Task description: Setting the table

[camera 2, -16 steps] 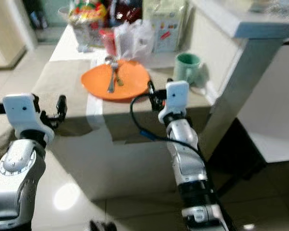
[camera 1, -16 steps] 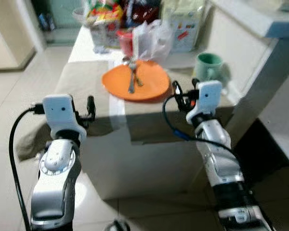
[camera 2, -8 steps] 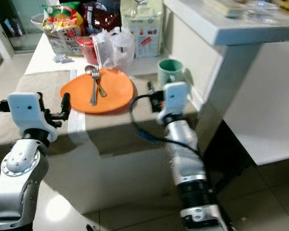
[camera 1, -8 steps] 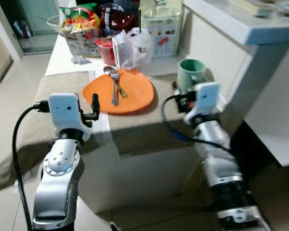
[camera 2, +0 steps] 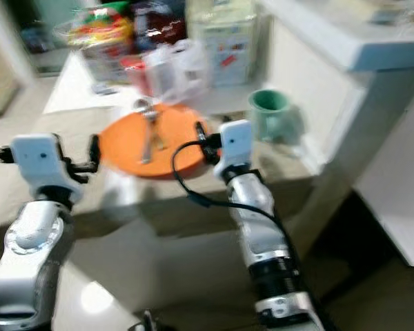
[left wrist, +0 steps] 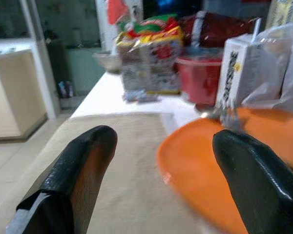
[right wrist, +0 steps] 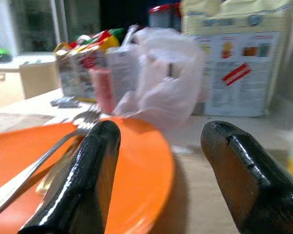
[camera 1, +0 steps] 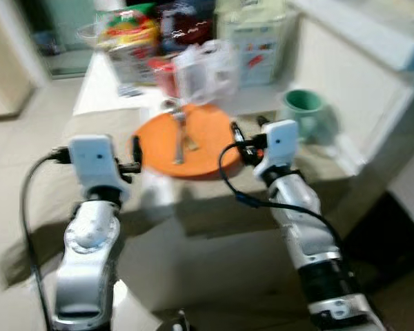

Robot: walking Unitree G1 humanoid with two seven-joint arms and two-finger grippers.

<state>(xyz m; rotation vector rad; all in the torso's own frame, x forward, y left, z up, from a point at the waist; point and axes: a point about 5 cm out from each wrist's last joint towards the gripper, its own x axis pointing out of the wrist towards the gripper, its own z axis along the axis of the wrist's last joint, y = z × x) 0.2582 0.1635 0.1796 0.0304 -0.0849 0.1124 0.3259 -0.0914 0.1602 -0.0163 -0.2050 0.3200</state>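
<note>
Orange plate [camera 1: 186,141] lies on the beige cloth [left wrist: 122,165] over the tabletop [camera 1: 110,76], with a fork [camera 1: 181,131] and a spoon [camera 1: 172,105] laid across it, though both head views are smeared by blur and the cutlery reads as little more than grey streaks. Left end effector [left wrist: 156,190] hangs just off the plate's left rim, fingers spread wide apart and gripping nothing; the plate edge and bare cloth show in the gap between them. Right end effector [right wrist: 156,180] sits at the plate's right rim, likewise released with a wide gap, part of the plate and bare cloth showing between its fingers. Neither end effector touches the plate.

Beyond the plate stand a crumpled clear plastic bag [right wrist: 161,83], a red cup [left wrist: 200,80] partly hidden behind a small white carton [left wrist: 239,68], a colourful snack packet [left wrist: 146,53] and a large pale printed bag [right wrist: 239,63] cut off at the top. A green mug [camera 1: 305,114] stands on the tabletop to the right of the right wrist, its outline blurred.
</note>
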